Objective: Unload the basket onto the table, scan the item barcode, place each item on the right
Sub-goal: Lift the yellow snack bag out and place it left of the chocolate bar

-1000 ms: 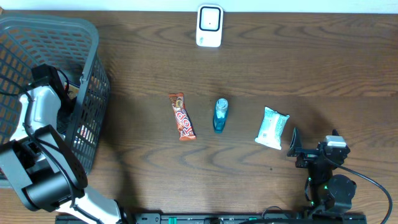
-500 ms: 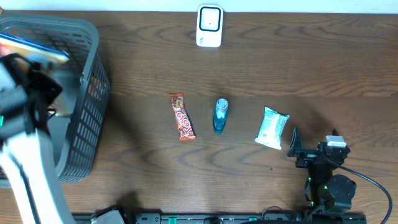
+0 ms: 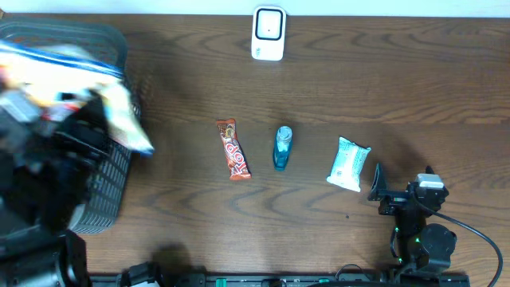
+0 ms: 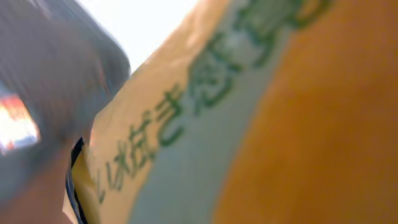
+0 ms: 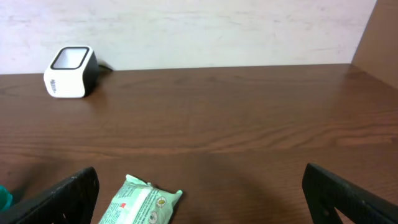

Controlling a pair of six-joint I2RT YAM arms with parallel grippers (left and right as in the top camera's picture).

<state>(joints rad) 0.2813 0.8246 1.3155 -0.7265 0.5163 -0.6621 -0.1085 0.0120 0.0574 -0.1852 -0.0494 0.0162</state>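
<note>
Left gripper [image 3: 70, 112] all blurry, pinched tight on snack bag [image 3: 119, 112]. Bag orange-yellow with green lettering, right up against wrist cam. Grey basket [image 3: 103, 179] under it. Choc bar [image 3: 233, 149], blue bottle [image 3: 282, 147], wipes pack [image 3: 349, 163] in row between hands, wipes just off right gripper [image 3: 402, 190]. That one spread wide, nothing in it. Scanner [image 3: 268, 33] well ahead of it, far table edge.

I see a dark brown wood-grain table [image 3: 382, 80] filling almost the whole overhead view. Its far side butts against a pale, rough-textured wall [image 5: 217, 31]. Far right corner: a brown panel [image 5: 380, 31] rises beside that wall. Light reads soft and even, with a faint sheen on the table towards the right.
</note>
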